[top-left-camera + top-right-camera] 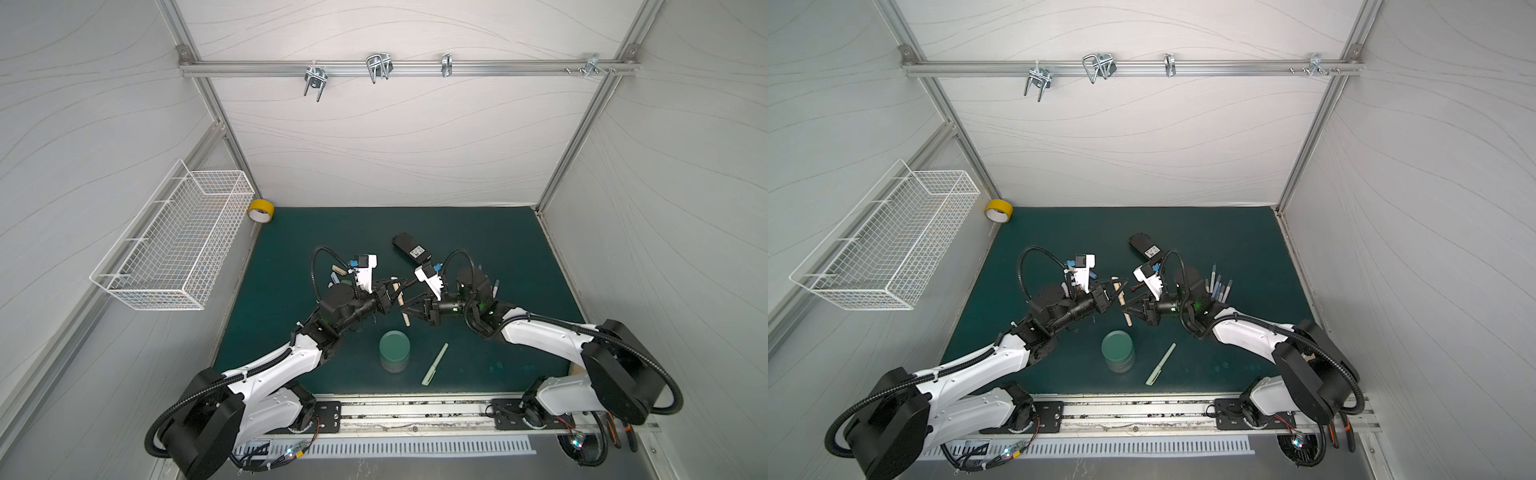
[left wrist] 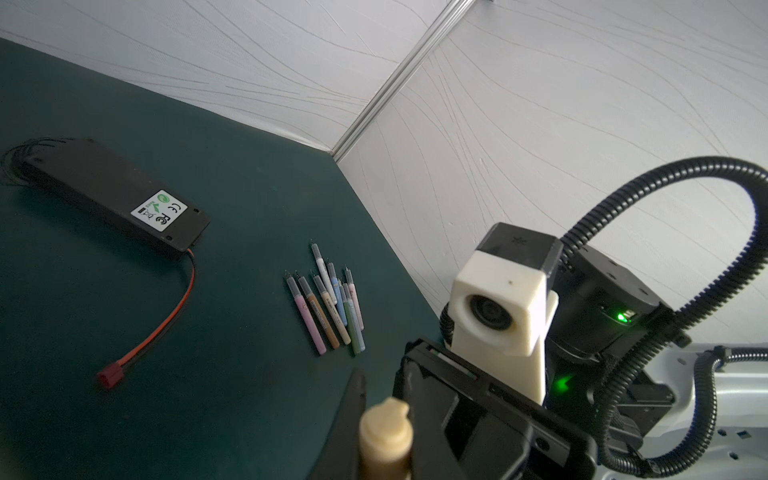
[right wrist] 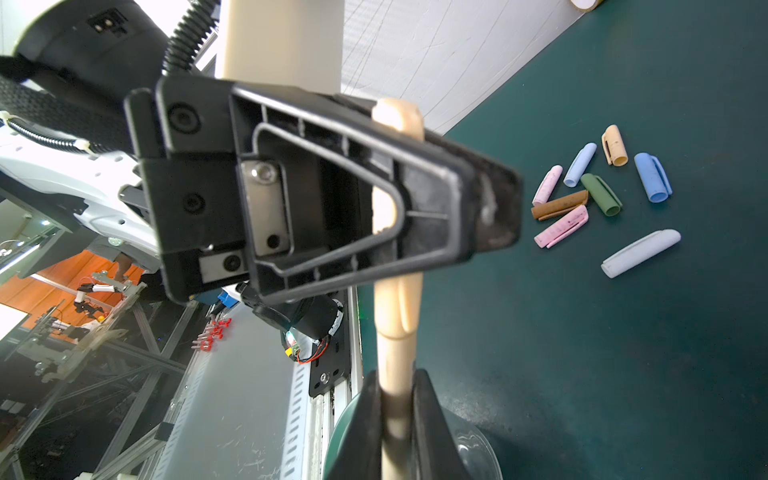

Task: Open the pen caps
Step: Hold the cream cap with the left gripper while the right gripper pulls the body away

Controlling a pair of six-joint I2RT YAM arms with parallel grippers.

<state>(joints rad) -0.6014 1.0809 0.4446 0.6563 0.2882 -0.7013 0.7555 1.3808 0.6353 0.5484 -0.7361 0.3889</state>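
**Both claws clenched on one tan pen, cap on**

Left claw (image 1: 390, 296) is clenched on the tan cap (image 3: 398, 299). Right claw (image 1: 409, 311) is clenched on the tan pen (image 3: 394, 365), on the barrel just past the cap seam. The pen is held clear of the table (image 1: 498, 257), spanning the gap between the two claws, which are tip to tip and almost touching. Cap looks fully seated on the barrel.

- **Base side of the claws, near:** a clear round jar with a green lid. Just beside it lies a pale green pen (image 1: 434, 364), flat on the table with its cap on.
- **Far side of the claws:** black battery pack (image 1: 410, 248) with its red wire (image 2: 166, 320) trailing toward the claws.
- **Behind the left claw's wrist:** loose pen caps (image 3: 582, 195) in a cluster: pink, blue, tan, brown, green, white. They are mostly hidden in both top views.
- **Outer side of the right claw's wrist:** uncapped pens (image 2: 328, 307) in a tight row, tips pointing away from the base.
- **Well away from the left claw:** yellow tape roll (image 1: 260, 210) in the back corner and a wire basket (image 1: 174, 241) on the wall.
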